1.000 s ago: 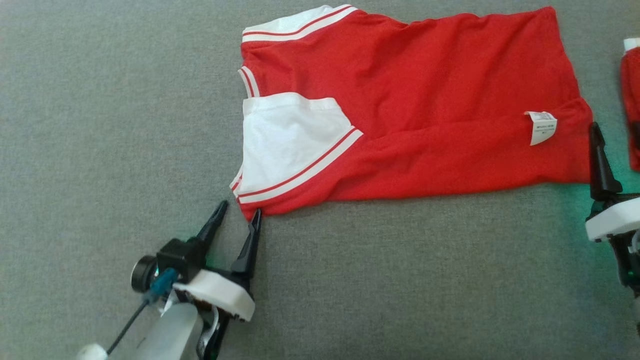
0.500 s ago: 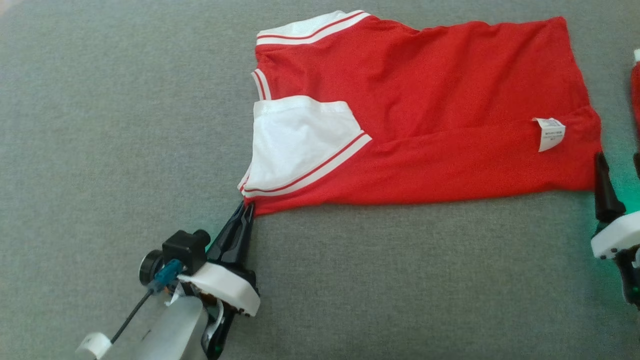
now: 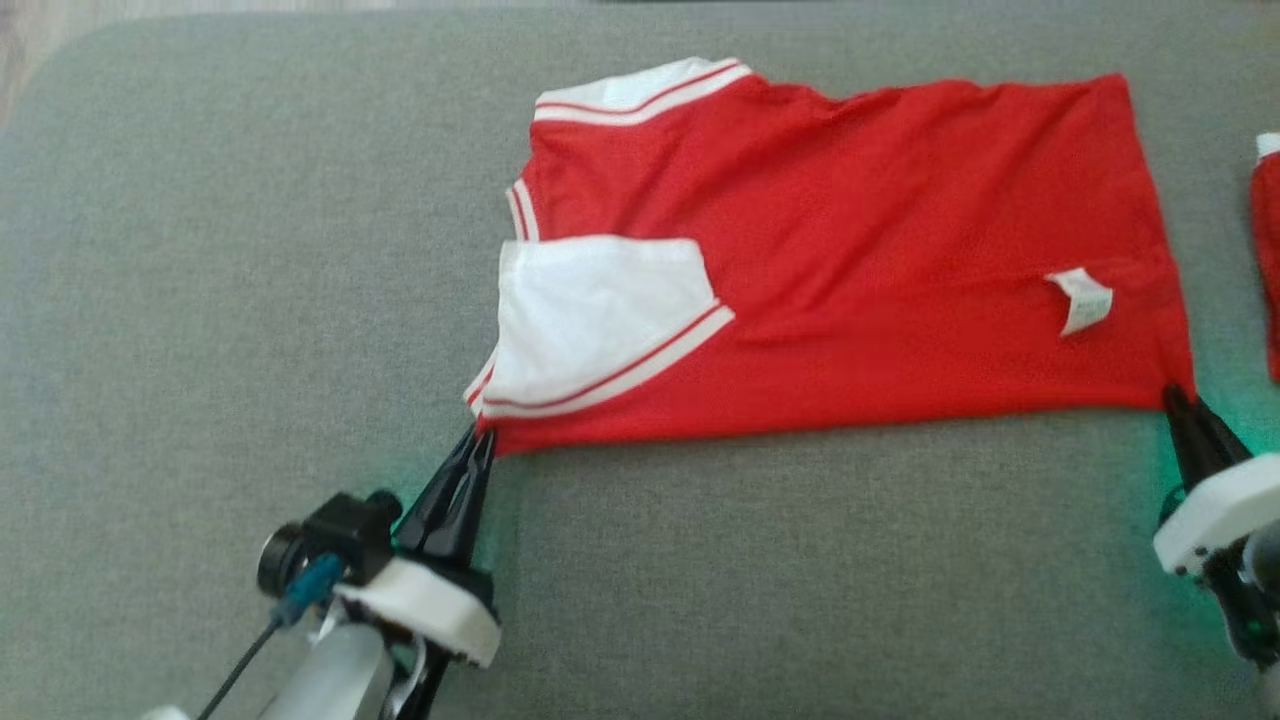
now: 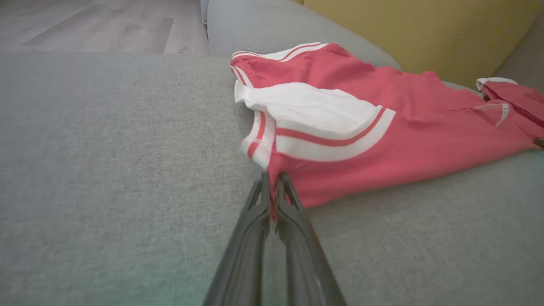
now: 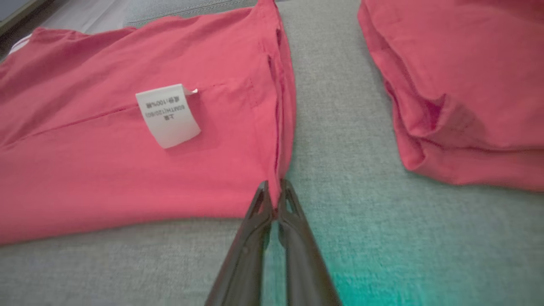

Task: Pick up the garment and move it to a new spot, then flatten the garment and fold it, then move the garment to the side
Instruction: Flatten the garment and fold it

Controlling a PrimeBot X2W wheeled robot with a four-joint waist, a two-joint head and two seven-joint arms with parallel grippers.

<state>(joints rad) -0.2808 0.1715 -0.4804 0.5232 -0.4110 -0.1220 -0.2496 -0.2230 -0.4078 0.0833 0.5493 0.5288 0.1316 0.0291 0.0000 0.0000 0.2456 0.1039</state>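
Left tool [image 3: 480, 440] pinched tight on the near left corner of the red-and-white garment [image 3: 850, 250], right tool [image 3: 1177, 397] clamped on its near right corner. It lies spread flat on a grey cushion [image 3: 200, 300], with a second red garment [image 3: 1268, 260] nearby at right.

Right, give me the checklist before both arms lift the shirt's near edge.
1. Left gripper shut on the corner of the shirt by the white sleeve: ok.
2. Right gripper shut on the near corner by the label: ok.
3. Shirt flat on the grey cushion: ok, slight wrinkles.
4. Shirt apart from the other red garment: ok.
5. How many layers each gripper pinches: cannot tell.
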